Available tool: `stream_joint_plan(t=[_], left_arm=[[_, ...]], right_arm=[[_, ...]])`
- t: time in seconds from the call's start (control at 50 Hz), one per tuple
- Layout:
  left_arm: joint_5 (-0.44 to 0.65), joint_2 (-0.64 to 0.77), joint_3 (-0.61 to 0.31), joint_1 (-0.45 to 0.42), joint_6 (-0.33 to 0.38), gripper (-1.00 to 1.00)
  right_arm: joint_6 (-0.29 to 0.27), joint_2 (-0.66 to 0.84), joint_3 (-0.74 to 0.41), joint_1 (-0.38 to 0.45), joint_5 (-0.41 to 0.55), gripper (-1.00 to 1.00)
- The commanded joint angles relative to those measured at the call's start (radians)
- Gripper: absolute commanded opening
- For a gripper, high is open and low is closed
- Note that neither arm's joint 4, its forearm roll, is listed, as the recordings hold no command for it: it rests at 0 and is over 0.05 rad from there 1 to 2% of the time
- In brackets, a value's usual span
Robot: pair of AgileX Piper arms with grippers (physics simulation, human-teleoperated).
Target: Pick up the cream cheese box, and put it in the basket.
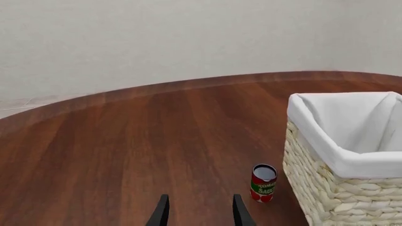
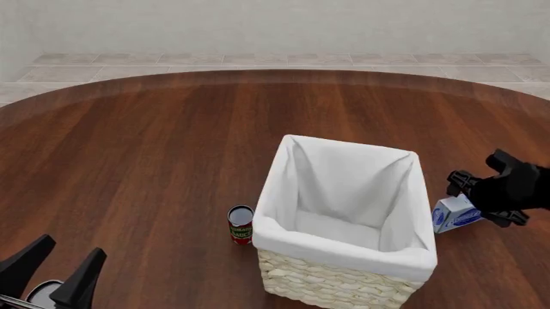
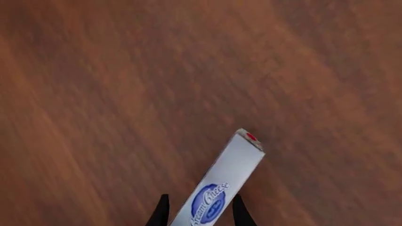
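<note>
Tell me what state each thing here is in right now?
Pale blue-white cream cheese box: on the table at the right claw's open fingers, right of the basket, not yet inside.
Large cream wicker basket with white cloth liner: upright, open-topped, nothing visible inside.
Small red-labelled can: upright, just left of the basket.
Right claw: open, at the box.
Left claw: open, holding nothing.

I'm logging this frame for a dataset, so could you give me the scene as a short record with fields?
surface: round wooden table
basket: near the middle, nothing inside it
can: upright, just left of the basket
cream cheese box: right of the basket, outside it
right end effector: open, at the box
left end effector: open, holding nothing
</note>
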Motion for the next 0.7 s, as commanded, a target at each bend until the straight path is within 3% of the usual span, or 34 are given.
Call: stream_joint_plan(t=[0.02,0.08,0.14,0.16,0.2,0.22,0.24,0.26,0.4,0.7], left_arm=[[-0.012,0.008,0.007,-0.003,0.002,1.0],[-0.006,0.003,0.006,-0.002,0.001,1.0],[-0.014,0.012,0.006,-0.001,0.001,1.0],[-0.015,0.013,0.006,-0.001,0.001,1.0],[-0.014,0.014,0.005,-0.001,0.002,1.0],[-0.014,0.014,0.005,-0.001,0.001,1.0],[-0.014,0.013,0.005,-0.001,0.002,1.0],[-0.014,0.013,0.006,-0.001,0.002,1.0],[-0.015,0.013,0.006,-0.001,0.002,1.0],[-0.008,0.012,0.0,-0.002,0.004,1.0]], right_arm=[[0.039,0.085,0.064,-0.001,-0.052,1.0],[0.048,0.091,0.068,0.009,-0.061,1.0],[0.103,0.106,0.092,0.041,-0.086,1.0],[0.071,0.107,0.085,0.033,-0.082,1.0],[0.115,0.108,0.103,0.047,-0.102,1.0],[0.087,0.104,0.097,0.048,-0.099,1.0],[0.107,0.101,0.105,0.048,-0.109,1.0],[0.111,0.103,0.107,0.045,-0.111,-1.0],[0.084,0.084,0.103,0.016,-0.114,-1.0],[0.085,0.005,0.095,0.012,-0.08,-1.0]])
